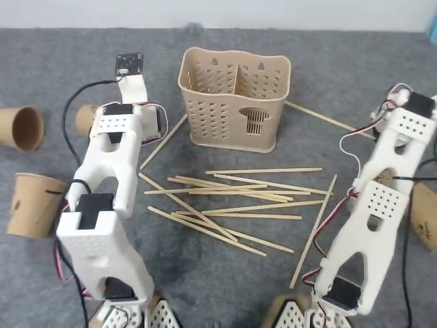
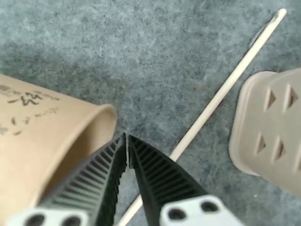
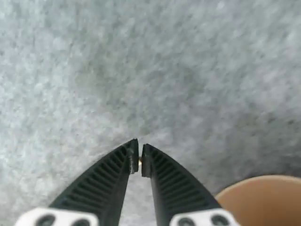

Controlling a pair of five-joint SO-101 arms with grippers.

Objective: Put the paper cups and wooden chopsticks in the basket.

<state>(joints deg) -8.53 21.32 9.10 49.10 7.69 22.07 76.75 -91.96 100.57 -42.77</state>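
Note:
The beige perforated basket (image 1: 233,102) stands upright at the back middle of the grey mat. Several wooden chopsticks (image 1: 232,201) lie scattered in front of it. My left gripper (image 2: 127,139) is shut with nothing in it, its tips just off the rim of a paper cup (image 2: 47,136) lying on its side. A chopstick (image 2: 221,94) runs past it toward the basket's corner (image 2: 268,127). My right gripper (image 3: 139,143) is shut on the end of a chopstick, beside a cup's rim (image 3: 263,197). Two more cups (image 1: 20,128) (image 1: 34,203) lie at the far left.
One chopstick (image 1: 328,117) lies behind the basket to the right, another (image 1: 313,232) slants near the right arm's base. A cup (image 1: 423,219) lies partly hidden behind the right arm at the mat's right edge. Cables hang along both arms.

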